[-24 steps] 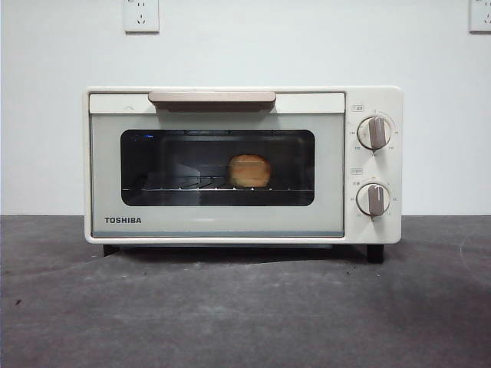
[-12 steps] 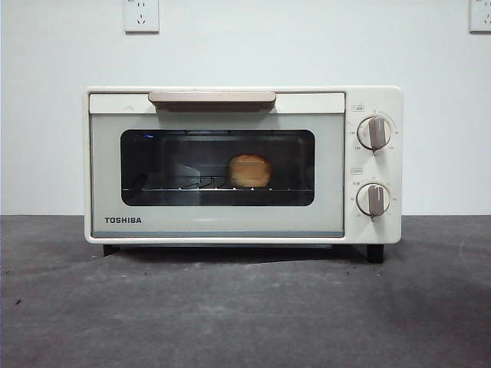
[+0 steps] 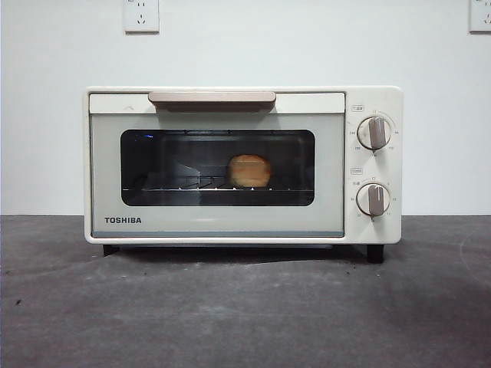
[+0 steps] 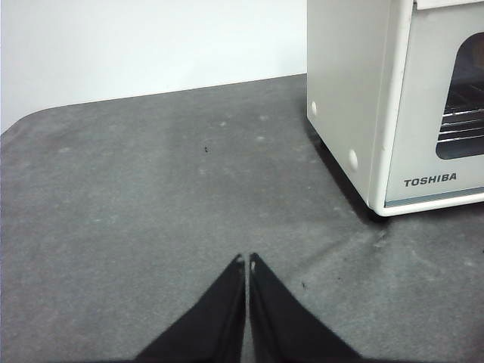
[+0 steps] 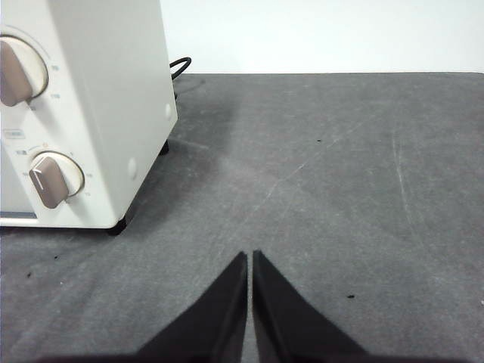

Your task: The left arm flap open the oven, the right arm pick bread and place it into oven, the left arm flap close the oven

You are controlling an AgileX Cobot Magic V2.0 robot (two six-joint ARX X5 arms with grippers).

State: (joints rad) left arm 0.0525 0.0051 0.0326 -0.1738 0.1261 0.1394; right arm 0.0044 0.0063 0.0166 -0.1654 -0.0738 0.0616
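Both hands, left hand (image 4: pixel 247 261) and right hand (image 5: pixel 249 257), sit closed and far apart over the worktop (image 3: pixel 245 307). Bread (image 3: pixel 249 171) rests inside the oven (image 3: pixel 242 165), door closed. You appear finished; no further move needed.

Oven (image 3: pixel 217 175) door closed; bread (image 3: pixel 249 171) inside on rack.

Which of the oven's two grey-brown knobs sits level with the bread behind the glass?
The lower grey-brown knob comes closest, just below the golden-brown bun on the wire rack; the upper knob sits well above it.
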